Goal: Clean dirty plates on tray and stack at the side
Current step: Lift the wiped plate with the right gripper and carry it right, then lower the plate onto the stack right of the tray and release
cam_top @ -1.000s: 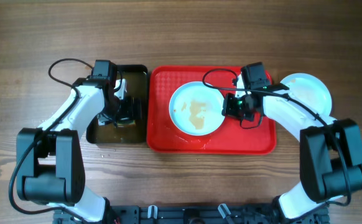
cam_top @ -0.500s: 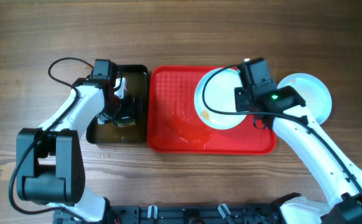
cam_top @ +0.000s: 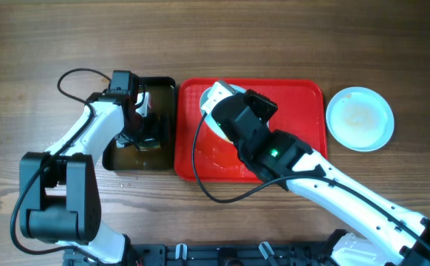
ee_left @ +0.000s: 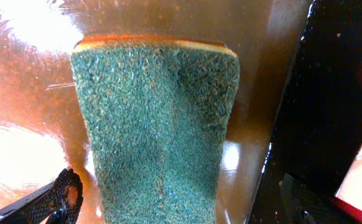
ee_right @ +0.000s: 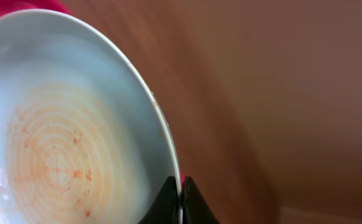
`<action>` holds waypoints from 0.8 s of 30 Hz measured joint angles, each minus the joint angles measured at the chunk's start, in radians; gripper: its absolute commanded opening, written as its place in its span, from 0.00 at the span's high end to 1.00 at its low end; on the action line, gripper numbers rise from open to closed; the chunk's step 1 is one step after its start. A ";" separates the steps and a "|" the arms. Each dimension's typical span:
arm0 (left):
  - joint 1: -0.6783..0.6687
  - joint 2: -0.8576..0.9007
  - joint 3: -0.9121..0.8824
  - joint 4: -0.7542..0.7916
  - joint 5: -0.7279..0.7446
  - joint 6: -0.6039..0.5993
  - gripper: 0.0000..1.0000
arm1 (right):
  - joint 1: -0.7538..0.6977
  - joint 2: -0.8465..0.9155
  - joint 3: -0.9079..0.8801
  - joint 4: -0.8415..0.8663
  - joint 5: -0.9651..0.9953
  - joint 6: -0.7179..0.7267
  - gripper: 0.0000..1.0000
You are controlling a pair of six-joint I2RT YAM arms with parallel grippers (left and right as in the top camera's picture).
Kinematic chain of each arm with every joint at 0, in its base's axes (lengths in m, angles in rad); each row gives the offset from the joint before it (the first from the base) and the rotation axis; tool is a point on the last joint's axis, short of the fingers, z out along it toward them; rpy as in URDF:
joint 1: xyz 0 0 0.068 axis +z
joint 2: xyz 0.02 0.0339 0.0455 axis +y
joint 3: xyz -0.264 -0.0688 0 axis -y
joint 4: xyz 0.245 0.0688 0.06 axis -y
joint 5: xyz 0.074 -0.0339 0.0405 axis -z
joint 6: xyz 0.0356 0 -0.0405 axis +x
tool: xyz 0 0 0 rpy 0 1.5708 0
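plate (ee_right: pixel 63 137): faint orange smear at centre; held over the far-left part of the red tray (cam_top: pixel 304 103), mostly hidden under the wrist from overhead.
right pincer (ee_right: pixel 181 200): tips clamped together on the plate's rim.
right arm: stretched diagonally across the tray, from near-right to far-left.
second plate (cam_top: pixel 359 118): flat on the bench (cam_top: pixel 274 37), just right of the tray, not touching it.
left pincer (ee_left: pixel 181 199): fingers wide apart, green scouring sponge (ee_left: pixel 156 124) lying between them in brown water, not gripped.
left arm: bent, wrist over the black tray (cam_top: pixel 123 161) beside the red one.
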 measured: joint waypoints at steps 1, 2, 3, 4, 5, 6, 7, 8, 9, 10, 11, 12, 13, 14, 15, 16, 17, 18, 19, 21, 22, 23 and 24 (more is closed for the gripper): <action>0.000 0.000 0.000 0.000 0.000 0.000 0.00 | 0.001 0.000 0.000 0.028 0.032 -0.037 0.95; 0.000 0.000 0.000 0.000 0.000 0.000 0.00 | 0.001 0.000 0.000 0.051 0.063 -0.064 0.95; 0.000 0.000 0.000 -0.001 0.000 0.000 0.00 | 0.001 0.000 0.000 0.066 0.082 -0.078 0.95; 0.000 0.000 0.000 0.000 0.000 0.000 0.00 | 0.001 0.000 0.000 0.074 0.095 -0.086 0.95; 0.000 0.000 0.000 0.002 0.000 0.000 0.00 | 0.001 0.000 0.000 0.077 0.105 -0.085 0.96; 0.000 0.000 0.000 0.002 0.000 0.000 0.00 | 0.001 0.000 0.000 0.077 0.113 -0.073 0.96; 0.000 0.000 0.000 0.002 0.000 0.000 0.00 | 0.001 0.000 0.000 0.077 0.115 -0.058 0.96; 0.000 0.000 0.000 0.002 0.000 0.000 0.00 | -0.006 0.000 0.000 0.076 0.116 -0.015 0.96; 0.000 0.000 0.000 0.002 0.000 0.000 0.00 | -0.020 0.000 0.000 0.072 0.116 0.036 0.96; 0.000 0.000 0.000 0.002 0.000 0.000 0.00 | -0.047 0.000 0.000 0.046 0.115 0.129 0.96; 0.000 0.000 0.000 0.002 0.000 0.000 0.00 | -0.113 0.000 0.002 -0.010 0.105 0.270 0.96; 0.000 0.000 0.000 0.002 0.000 0.000 0.00 | -0.156 0.000 0.006 -0.061 0.072 0.374 0.96; 0.000 0.000 0.000 0.002 0.000 0.000 0.00 | -0.270 -0.002 0.008 -0.164 -0.016 0.579 0.96; 0.000 0.000 0.000 0.002 0.001 0.000 0.00 | -0.327 -0.002 0.009 -0.197 -0.056 0.656 0.96; 0.000 0.000 0.000 0.003 0.001 0.000 0.00 | -0.422 -0.003 0.011 -0.251 -0.129 0.776 0.96; 0.000 0.000 0.000 0.003 0.000 0.000 0.00 | -0.477 -0.003 0.011 -0.276 -0.175 0.835 0.96; 0.000 0.000 0.001 0.003 0.000 0.000 0.00 | -0.576 -0.003 0.011 -0.307 -0.246 0.917 0.96; 0.000 0.000 0.001 0.002 0.001 0.000 0.00 | -0.672 -0.003 0.011 -0.322 -0.288 0.981 0.96; 0.000 0.000 0.002 0.004 0.000 0.000 0.00 | -0.728 -0.003 0.011 -0.327 -0.330 1.006 0.96; 0.000 0.000 0.002 0.004 0.000 0.000 0.00 | -0.870 -0.003 0.011 -0.347 -0.416 1.052 0.96; 0.000 0.000 0.002 0.004 0.000 0.000 0.00 | -0.930 -0.003 0.011 -0.352 -0.444 1.063 0.96; 0.000 0.000 0.002 0.004 0.001 0.000 0.00 | -0.996 -0.003 0.009 -0.352 -0.470 1.072 0.96; 0.000 0.000 0.002 0.004 0.000 0.000 0.00 | -1.048 -0.003 0.004 -0.352 -0.481 1.076 0.96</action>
